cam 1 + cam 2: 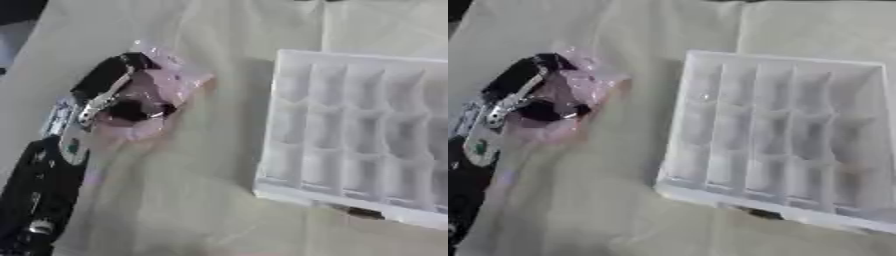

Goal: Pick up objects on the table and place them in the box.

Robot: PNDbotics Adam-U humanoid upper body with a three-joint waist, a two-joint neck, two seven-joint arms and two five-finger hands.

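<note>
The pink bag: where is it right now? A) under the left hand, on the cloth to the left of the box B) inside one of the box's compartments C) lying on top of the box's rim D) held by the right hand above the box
A: the left hand lies over the pink bag on the cloth, apart from the clear compartment box at the right.

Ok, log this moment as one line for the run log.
left hand: on pink bag, fingers curled | right hand: unseen | box: compartments look empty
</note>
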